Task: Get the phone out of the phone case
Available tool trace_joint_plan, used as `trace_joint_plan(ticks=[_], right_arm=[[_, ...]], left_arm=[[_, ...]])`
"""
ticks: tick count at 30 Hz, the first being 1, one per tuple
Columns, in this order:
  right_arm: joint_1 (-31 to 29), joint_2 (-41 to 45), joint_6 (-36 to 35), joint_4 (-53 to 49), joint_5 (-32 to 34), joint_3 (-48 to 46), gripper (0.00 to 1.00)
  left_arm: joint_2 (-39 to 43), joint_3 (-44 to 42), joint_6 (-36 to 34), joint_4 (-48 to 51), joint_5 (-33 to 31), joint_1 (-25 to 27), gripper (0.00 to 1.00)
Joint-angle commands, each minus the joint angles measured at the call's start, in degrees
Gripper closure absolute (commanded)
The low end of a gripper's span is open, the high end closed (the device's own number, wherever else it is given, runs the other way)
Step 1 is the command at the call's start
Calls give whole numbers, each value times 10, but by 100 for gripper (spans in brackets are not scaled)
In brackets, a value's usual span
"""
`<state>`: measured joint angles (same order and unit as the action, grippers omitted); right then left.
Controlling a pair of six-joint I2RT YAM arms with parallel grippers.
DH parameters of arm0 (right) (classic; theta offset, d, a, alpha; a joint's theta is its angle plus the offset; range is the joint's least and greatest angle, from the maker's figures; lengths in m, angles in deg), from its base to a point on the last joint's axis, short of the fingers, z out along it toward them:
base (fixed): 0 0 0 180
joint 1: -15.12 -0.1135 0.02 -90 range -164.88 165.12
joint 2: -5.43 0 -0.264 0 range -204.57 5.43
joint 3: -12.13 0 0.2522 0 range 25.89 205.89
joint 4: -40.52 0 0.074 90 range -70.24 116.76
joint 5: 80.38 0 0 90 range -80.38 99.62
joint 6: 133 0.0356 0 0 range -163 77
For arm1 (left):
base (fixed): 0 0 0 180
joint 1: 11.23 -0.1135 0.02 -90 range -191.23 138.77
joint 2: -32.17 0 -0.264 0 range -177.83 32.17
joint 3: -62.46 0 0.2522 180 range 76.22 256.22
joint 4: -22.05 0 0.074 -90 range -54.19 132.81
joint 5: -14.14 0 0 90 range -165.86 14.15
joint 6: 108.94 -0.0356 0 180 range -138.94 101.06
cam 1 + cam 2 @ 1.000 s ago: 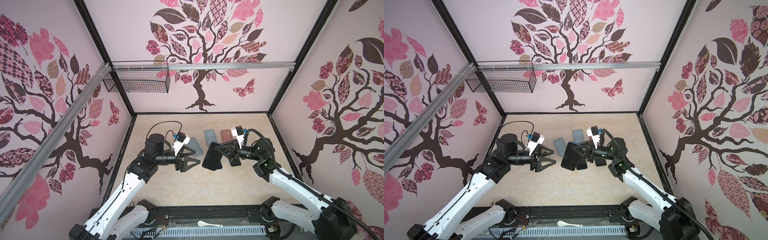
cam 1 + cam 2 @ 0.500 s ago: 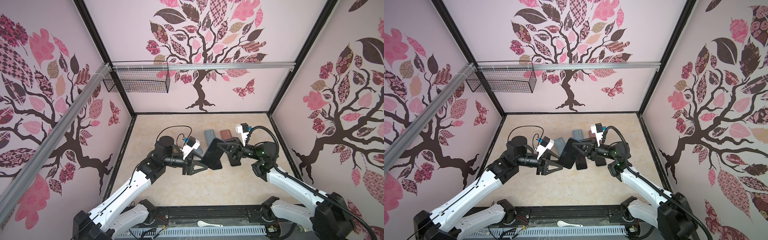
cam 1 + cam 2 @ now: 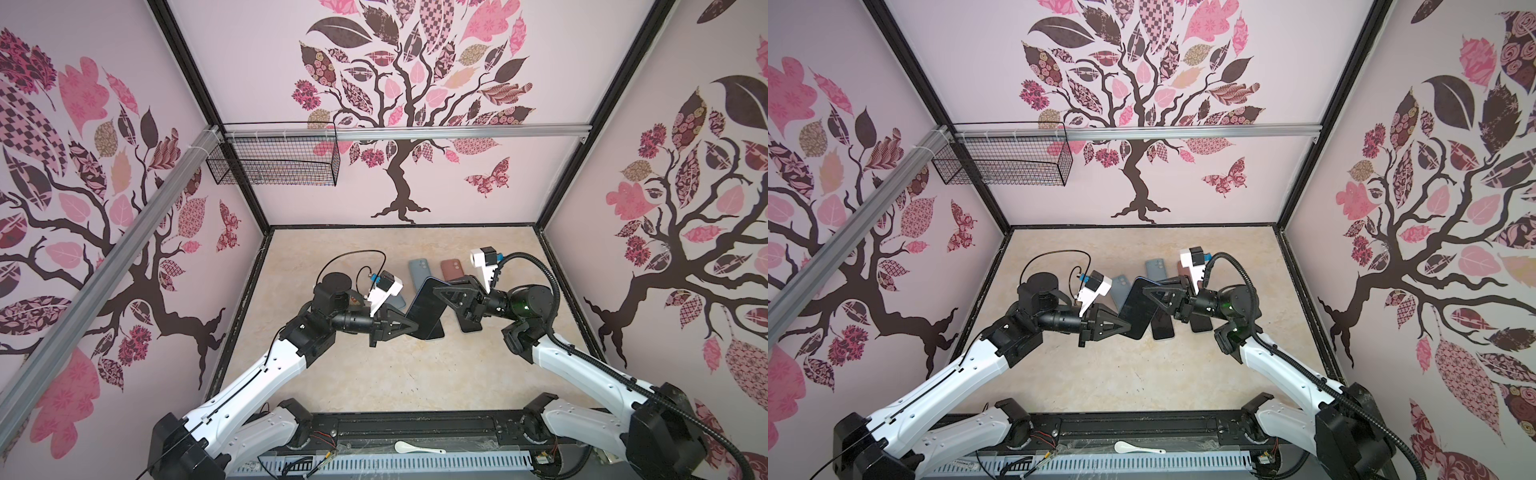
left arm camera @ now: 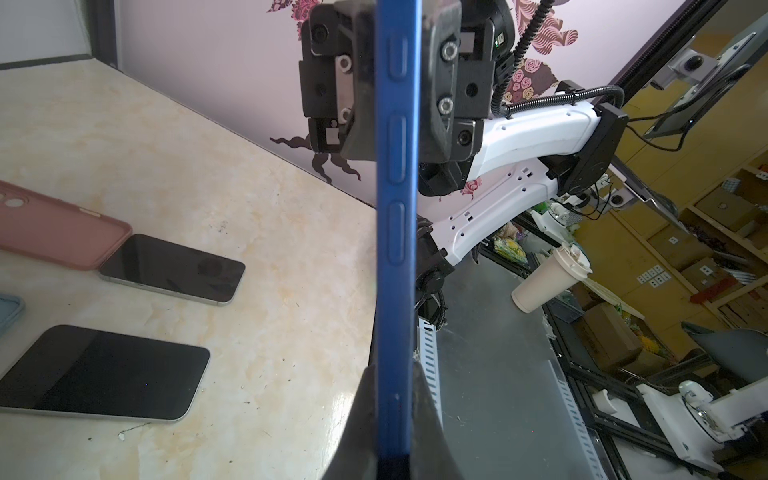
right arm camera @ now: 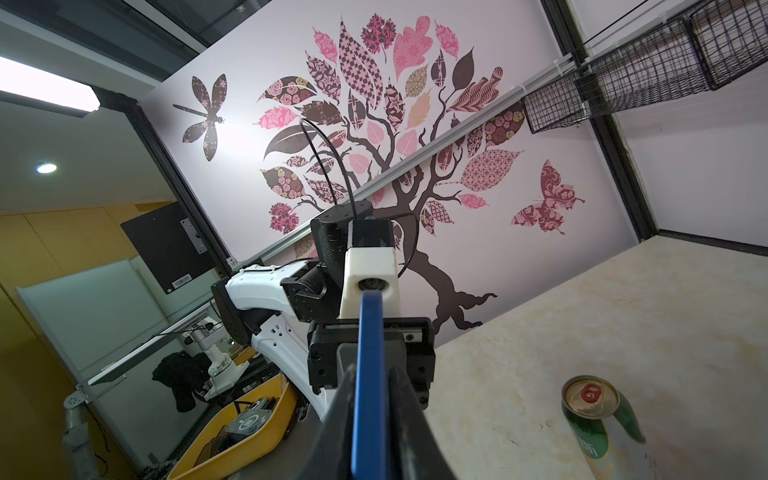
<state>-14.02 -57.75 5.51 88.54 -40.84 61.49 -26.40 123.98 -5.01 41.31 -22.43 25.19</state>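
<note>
A: What is the left tool [image 4: 392,382] doing?

B: It is clamping tight on one end of the blue phone case [image 4: 397,232]; the right tool [image 5: 372,374] is flanking the far end, and whether it is gripping cannot be told; the phone [image 3: 428,309], sitting in the case, is hanging on edge above the tabletop [image 3: 374,374].

A: How is it likely handling?

B: Probably a stiff, slick phone in a pliable case; be gripping the case rim and peeling a corner, sparing the glass.
</note>
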Motion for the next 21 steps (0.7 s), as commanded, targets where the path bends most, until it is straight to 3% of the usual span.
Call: trace_joint_plan(ticks=[1, 4, 9, 15, 21], right_arm=[[-1, 13, 13, 36, 26, -7, 52], [-11, 17, 30, 59, 44, -24, 42], [-58, 16, 24, 63, 80, -38, 42], [-74, 0, 52, 115, 120, -54, 49], [-75, -11, 50, 102, 114, -37, 57]], left_arm=[[26, -25, 37, -84, -18, 3, 100], [41, -43, 76, -143, -50, 3, 100], [55, -47, 99, -182, -90, 3, 100], [62, -53, 115, -183, -121, 2, 100], [55, -61, 120, -178, -119, 3, 100]])
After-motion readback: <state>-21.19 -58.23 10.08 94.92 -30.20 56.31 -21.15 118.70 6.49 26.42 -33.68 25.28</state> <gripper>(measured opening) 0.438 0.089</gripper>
